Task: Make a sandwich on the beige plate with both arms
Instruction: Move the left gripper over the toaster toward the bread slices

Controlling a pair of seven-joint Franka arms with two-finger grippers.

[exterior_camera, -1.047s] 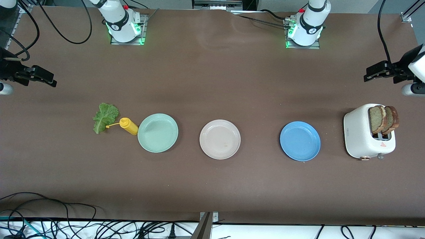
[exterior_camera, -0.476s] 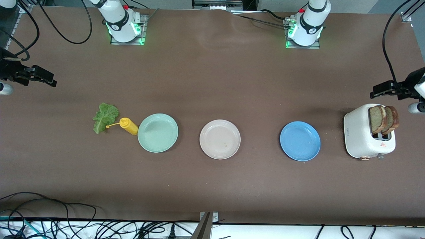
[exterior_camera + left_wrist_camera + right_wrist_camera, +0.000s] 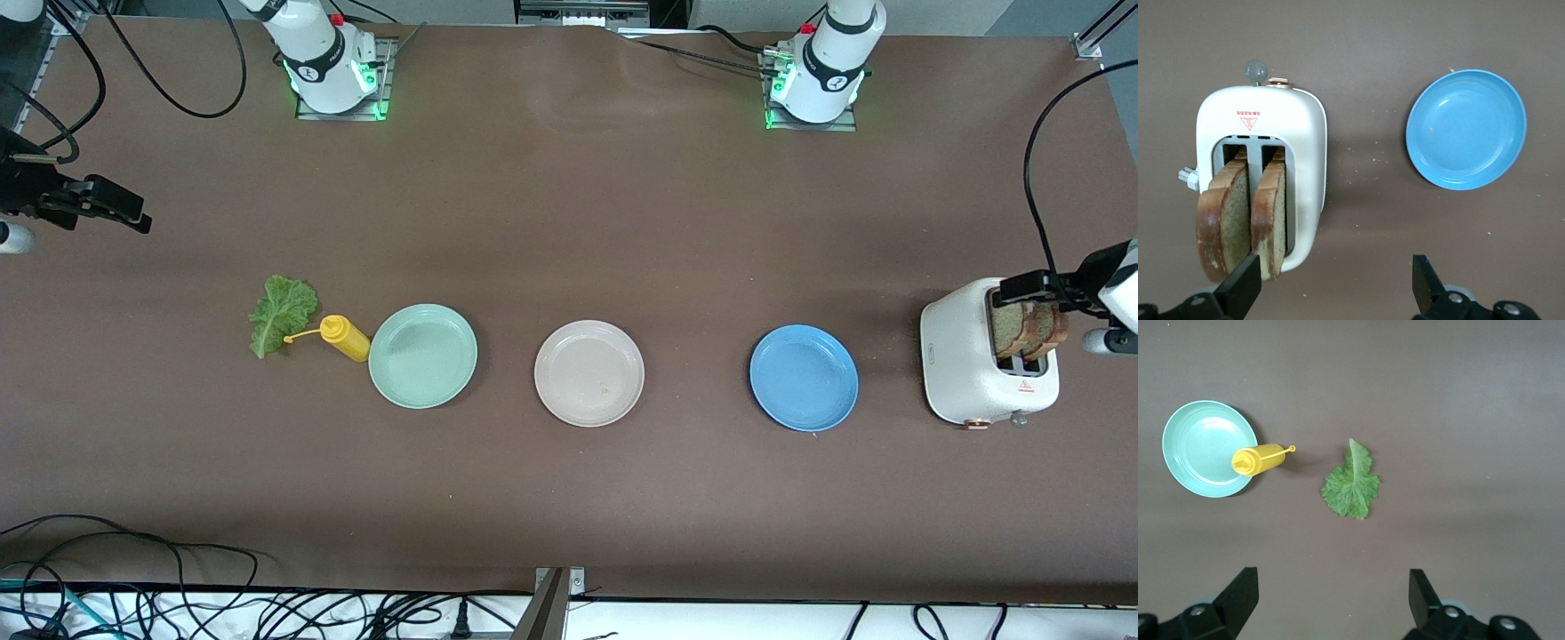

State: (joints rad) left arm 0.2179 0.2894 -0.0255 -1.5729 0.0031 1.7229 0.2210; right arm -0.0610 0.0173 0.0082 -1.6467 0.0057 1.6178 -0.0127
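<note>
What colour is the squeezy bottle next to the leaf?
Bright yellow: the small plastic squeeze bottle shows best in the right wrist view.

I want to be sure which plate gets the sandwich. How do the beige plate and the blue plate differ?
The beige plate is pale pinkish beige; the blue plate is bright blue. The beige plate is the middle of three plates in a row, while the blue plate lies toward the left arm's end of the table, beside the toaster. Both are round, rimmed, look about the same size, and hold no food.
</note>
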